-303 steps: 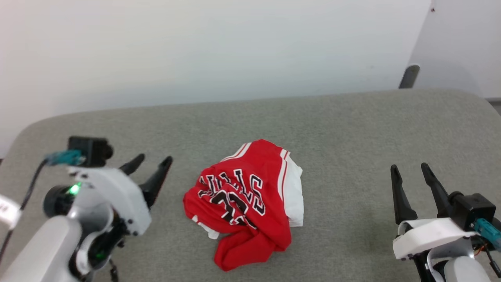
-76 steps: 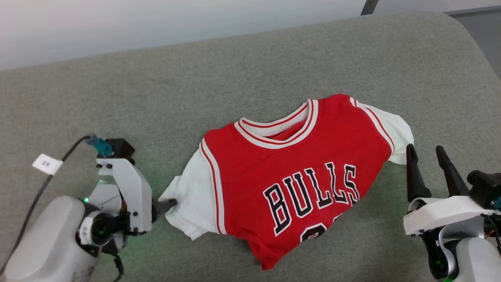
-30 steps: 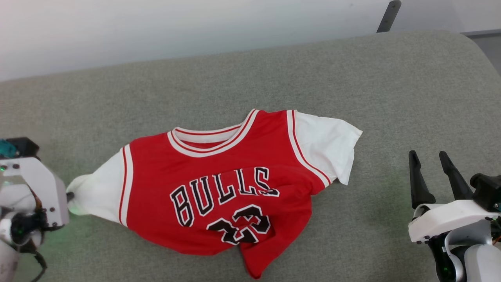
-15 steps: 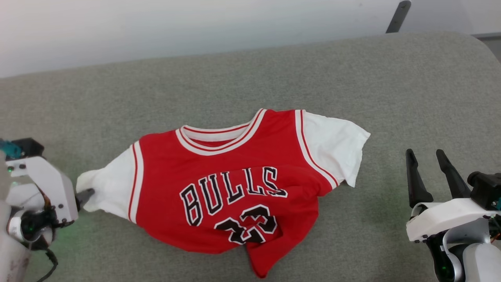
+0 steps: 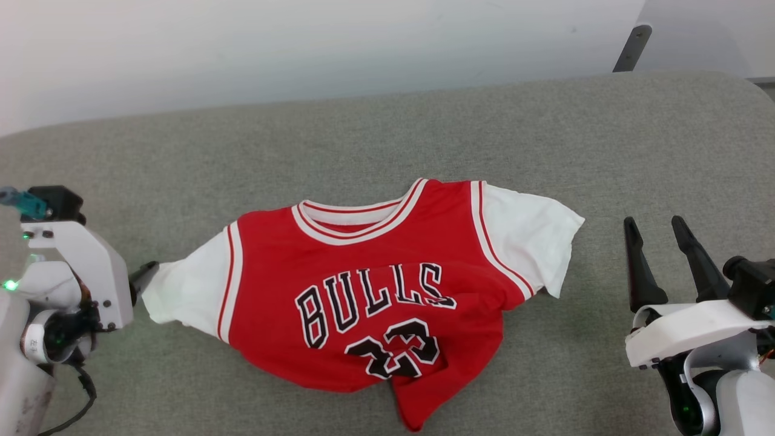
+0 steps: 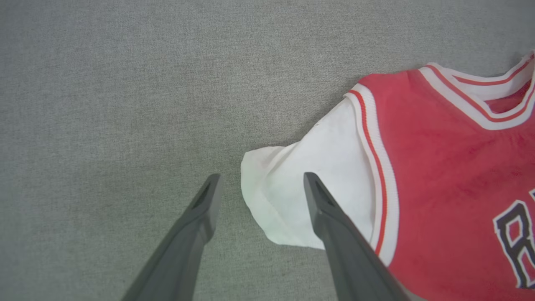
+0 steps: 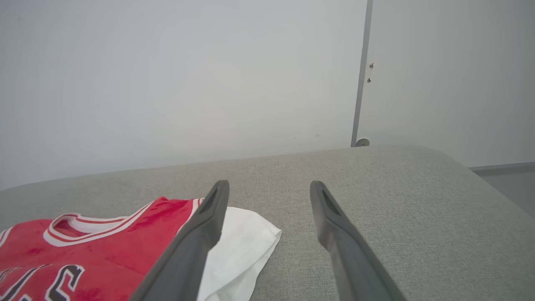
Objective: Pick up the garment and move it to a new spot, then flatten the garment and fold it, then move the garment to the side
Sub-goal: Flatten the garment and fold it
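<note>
A grey fabric-covered table with rounded corners (image 5: 545, 133) is seen before a plain white wall (image 5: 303, 48). The red jersey-style T-shirt with white short sleeves and black "BULLS" lettering (image 5: 375, 290) is laid front-up near the middle of the surface, collar toward the wall. The left gripper (image 6: 261, 177) is held low at the tip of the white left sleeve (image 5: 181, 290). Its two dark fingers are spread wide, the sleeve's end lies between them, and nothing is pinched. The right gripper (image 5: 653, 221) is parked near the white right sleeve (image 5: 527, 242) but apart from it, its fingers likewise spread and empty. The shoulders and chest are drawn out fairly flat, but the lower hem (image 5: 424, 387) is bunched and creased below the number, with one red corner hanging toward the near edge. The flattening step is judged to be in hand and not yet finished. The next move is expected to call for the white left sleeve's end to be gripped by the left gripper, so that the body is smoothed before any fold is made.
</note>
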